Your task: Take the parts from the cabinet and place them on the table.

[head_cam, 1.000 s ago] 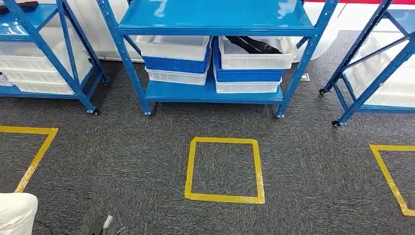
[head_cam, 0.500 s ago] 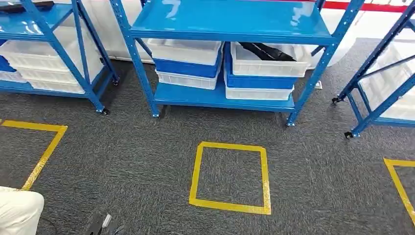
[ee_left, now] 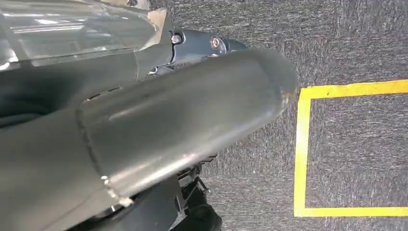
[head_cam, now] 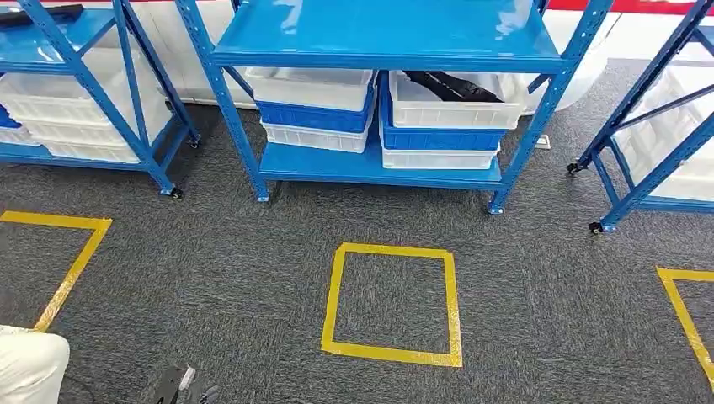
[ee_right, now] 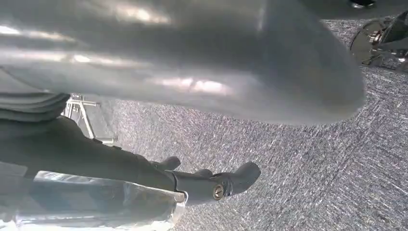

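Blue cabinet [head_cam: 383, 160] behind yellow floor square [head_cam: 392, 305].

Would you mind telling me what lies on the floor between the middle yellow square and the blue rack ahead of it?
In the head view, the stretch between the yellow square and the blue rack is bare grey carpet.

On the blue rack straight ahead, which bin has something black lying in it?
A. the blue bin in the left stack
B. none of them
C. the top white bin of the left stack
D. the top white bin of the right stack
D: the head view shows a black part lying in the top white bin of the right stack on the lower shelf.
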